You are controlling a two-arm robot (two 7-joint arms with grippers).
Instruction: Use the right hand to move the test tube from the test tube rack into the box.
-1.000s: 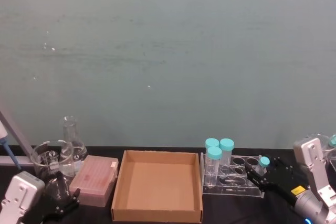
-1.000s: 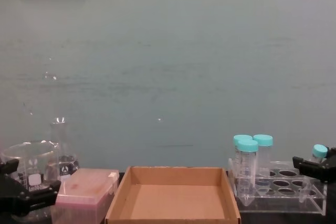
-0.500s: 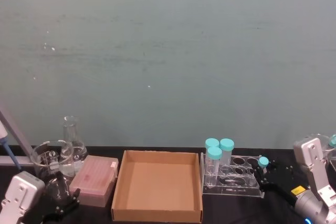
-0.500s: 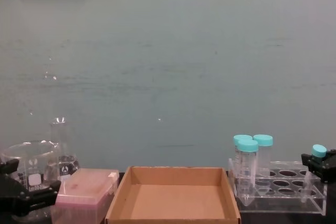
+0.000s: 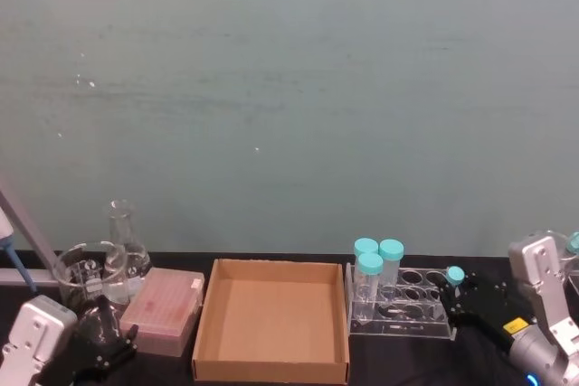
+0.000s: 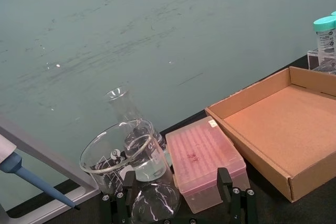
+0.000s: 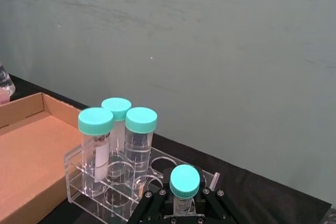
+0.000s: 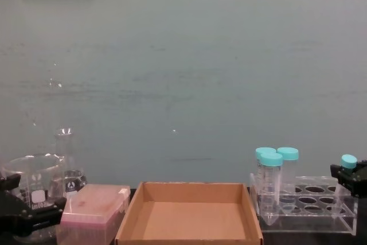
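Where the test tube (image 5: 455,276) stands: upright at the right end of the test tube rack (image 5: 404,315), its small teal cap clear above the top tier, so a grip from the side can reach it.
Right hand (image 7: 182,205): closed on the test tube just below the cap, a finger on either side, reaching in from the near right of the table (image 5: 407,361).
Step, as judged: grip made, lift not yet done; whether the tip has left its hole cannot be told.
Test tube rack: just right of the box (image 5: 204,327); three wider teal-capped tubes (image 5: 369,268) bunch at its left end, between tube and box, so the carry likely needs height.
Box: empty, open-topped, mid-table, ready to receive.
Left hand (image 6: 176,198): parked near left, fingers spread, by the beaker (image 5: 81,270), flask (image 5: 120,228) and pink box (image 5: 163,312).
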